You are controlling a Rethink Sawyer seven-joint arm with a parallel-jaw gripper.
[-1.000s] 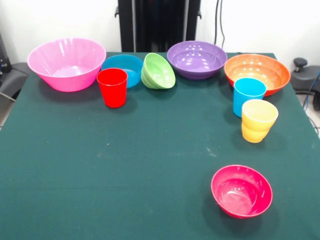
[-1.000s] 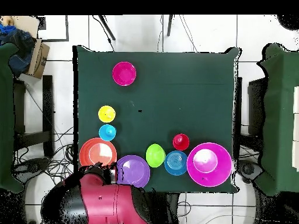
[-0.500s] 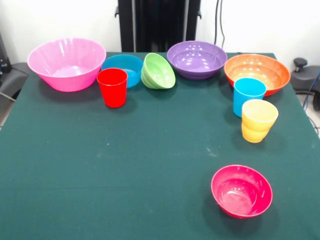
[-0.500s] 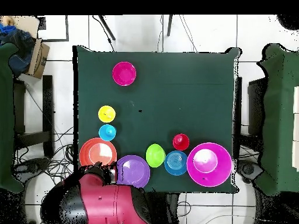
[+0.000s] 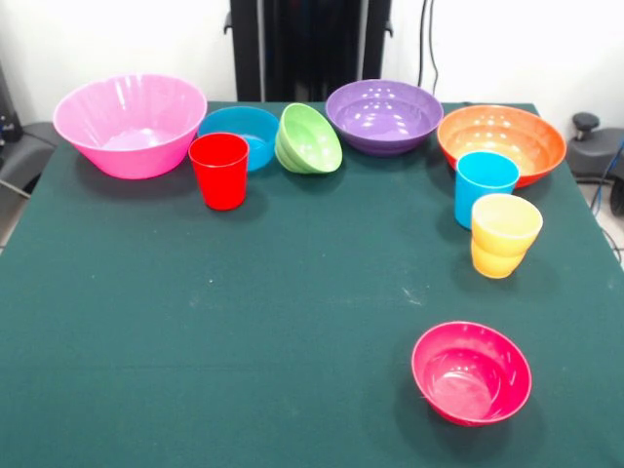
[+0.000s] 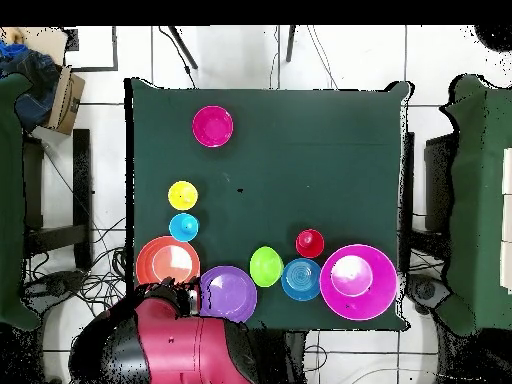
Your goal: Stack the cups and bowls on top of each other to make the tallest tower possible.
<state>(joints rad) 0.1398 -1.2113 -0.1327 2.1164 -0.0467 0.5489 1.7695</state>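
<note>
Along the table's far edge in the front view stand a pink bowl (image 5: pixel 130 124), a blue bowl (image 5: pixel 244 132), a tilted ribbed green bowl (image 5: pixel 310 138), a purple bowl (image 5: pixel 384 116) and an orange bowl (image 5: pixel 501 142). A red cup (image 5: pixel 219 171) stands before the blue bowl. A sky blue cup (image 5: pixel 485 187) and a yellow cup (image 5: pixel 504 235) stand before the orange bowl. A magenta bowl (image 5: pixel 471 371) sits alone near the front right. The red arm (image 6: pixel 185 345) is drawn back over its base, with its dark end (image 6: pixel 168 296) beside the orange bowl (image 6: pixel 167 262).
The green table cloth (image 5: pixel 244 322) is open in the middle and left. The robot's black pedestal (image 5: pixel 310 44) stands behind the bowls. A cardboard box (image 6: pixel 65 100) and dark side tables (image 6: pixel 480 200) flank the table in the overhead view.
</note>
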